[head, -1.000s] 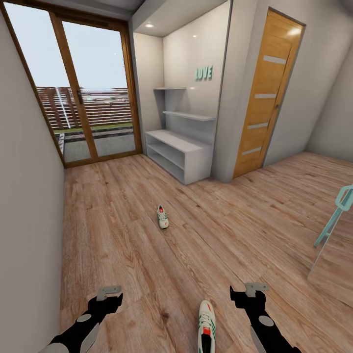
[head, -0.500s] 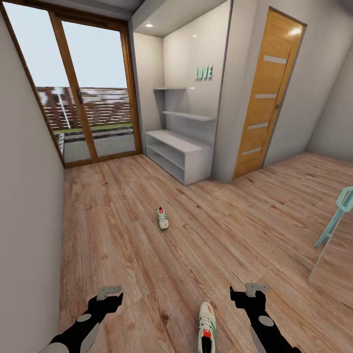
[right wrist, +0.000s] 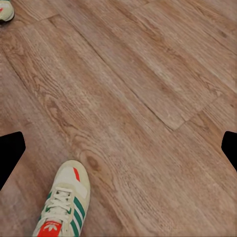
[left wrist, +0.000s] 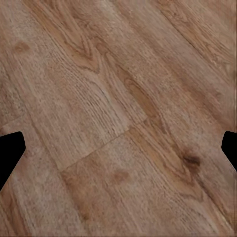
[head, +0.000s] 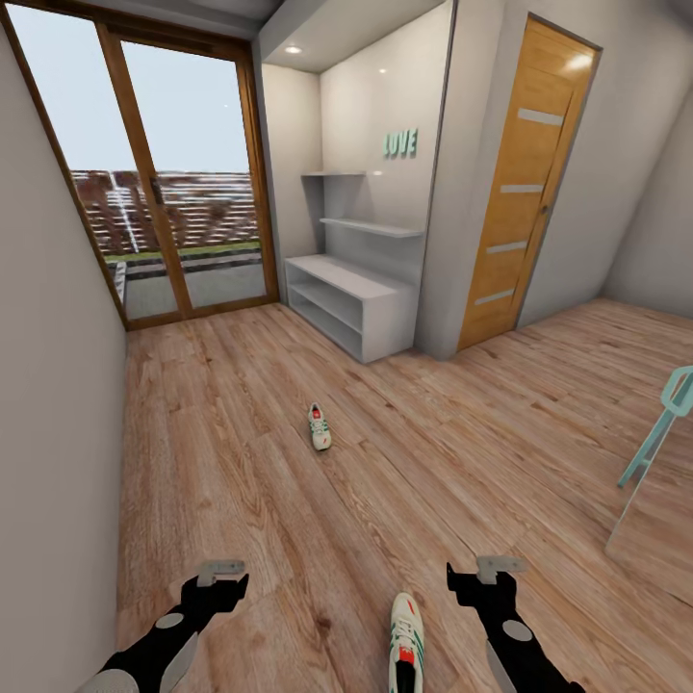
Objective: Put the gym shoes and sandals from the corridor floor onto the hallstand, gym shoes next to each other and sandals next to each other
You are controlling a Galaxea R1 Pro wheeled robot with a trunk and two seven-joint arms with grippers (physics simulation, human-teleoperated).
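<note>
- Cream-white with green stripes, the near gym shoe [head: 405, 643] lies on the corridor floor [head: 250, 462] between your two arms, closer to the right gripper [head: 478, 576] than to the left gripper [head: 223, 579]; in the right wrist view it [right wrist: 61, 206] sits just beside the fingers' reach, toe pointing ahead, untouched.
- Your far gym shoe [head: 320, 425] lies well ahead of both grippers, out in the middle of the floor, roughly halfway to the hallstand [head: 351, 303]; a sliver at the corner of the right wrist view [right wrist: 5, 10] is probably that same shoe, though too little of it shows to be sure.
- You hold nothing: each gripper hangs above bare planks with its jaws spread wide, the dark fingertips [left wrist: 10, 148] of the left one at the two edges of its wrist view, plain wood between them.
- As far as you can judge, nothing is done yet: both shelf tiers and the broad top of the hallstand look bare, and both sneakers are on the floor.
- Left for you: lift both gym shoes, find the two sandals, and set each pair side by side on the rack, which stands well beyond the far shoe, near the glass door [head: 164, 183].
</note>
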